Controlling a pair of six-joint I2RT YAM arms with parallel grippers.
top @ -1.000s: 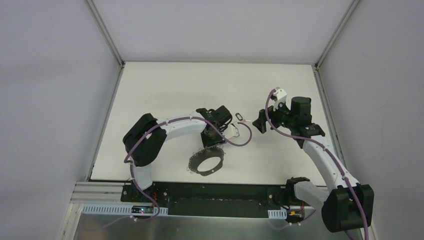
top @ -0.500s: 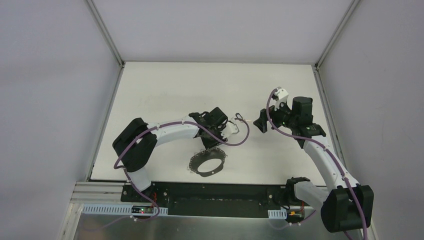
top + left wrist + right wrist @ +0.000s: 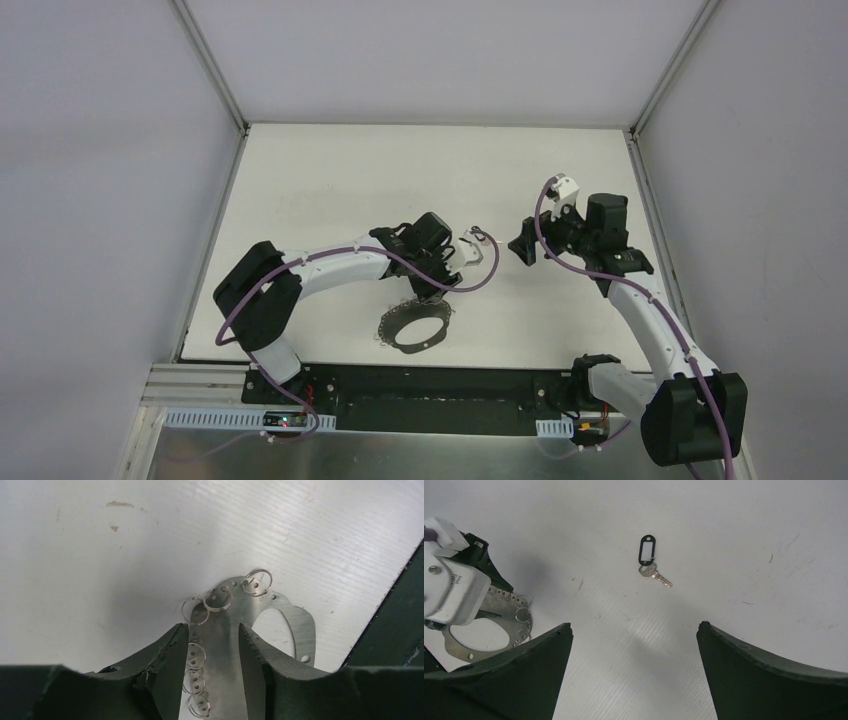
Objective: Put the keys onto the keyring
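Looking down from the top camera, the keyring (image 3: 412,325) lies flat on the white worktop (image 3: 330,180) near the front edge, closer to the left arm's base. The left end effector (image 3: 428,290) is right over its far rim. The key (image 3: 478,236) sits further back between the two arms. The right end effector (image 3: 522,243) hangs just beside it on the right, not touching it.

Left wrist cam: the keyring (image 3: 225,615) is actually a flat grey metal loop with holes along it and small wire rings (image 3: 257,581) hooked through. The left end effector (image 3: 214,630) is partway open, one finger on each side of the band. The band pretty much fills the gap, so honestly I can't tell if it's pinched or just straddled.

Right wrist cam: the right end effector (image 3: 632,627) is spread wide with nothing in it. The key (image 3: 653,573), black oval tag plus short silvery blade, lies alone on the worktop ahead of the fingers. It's well apart from the keyring (image 3: 513,639) at lower left, which sits partly under the left arm's white wrist housing (image 3: 449,590).
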